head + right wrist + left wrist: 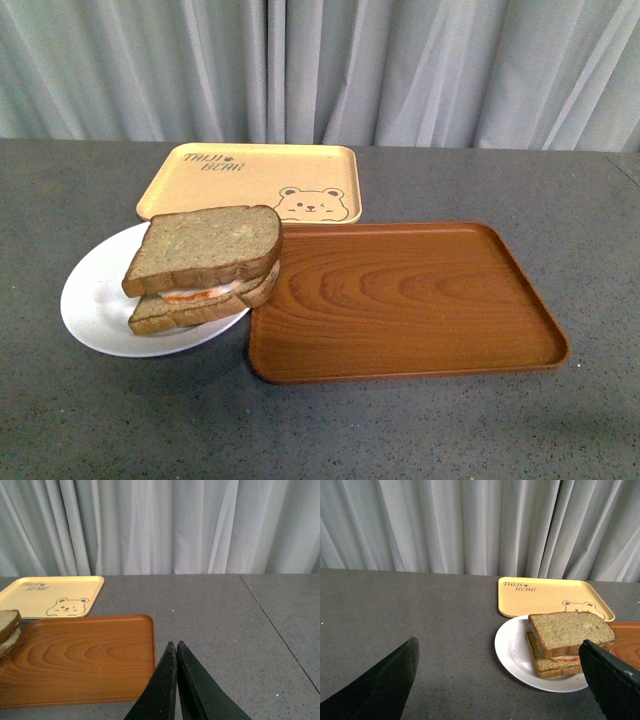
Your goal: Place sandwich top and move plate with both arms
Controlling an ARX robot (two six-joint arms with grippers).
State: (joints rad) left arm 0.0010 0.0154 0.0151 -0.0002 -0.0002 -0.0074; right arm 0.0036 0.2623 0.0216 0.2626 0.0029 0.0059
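The sandwich top [205, 245], a brown speckled slice, lies on the stacked sandwich on the white plate [90, 305] at the table's left. Orange and white filling shows between the slices. The plate's right edge touches or overlaps the brown tray. In the left wrist view the sandwich top [570, 630] and plate [510, 652] lie ahead of my open left gripper [497, 655], whose fingers [395, 680] are spread wide; one finger sits beside the plate's near right rim. My right gripper [175, 645] is shut and empty, over the table just off the brown tray's corner. Neither arm shows in the front view.
A brown wood-grain tray [400, 300] lies empty right of the plate; it also shows in the right wrist view [80, 655]. A yellow bear-printed tray [250, 180] lies behind, also empty. Grey curtains hang behind the dark grey table [100, 420].
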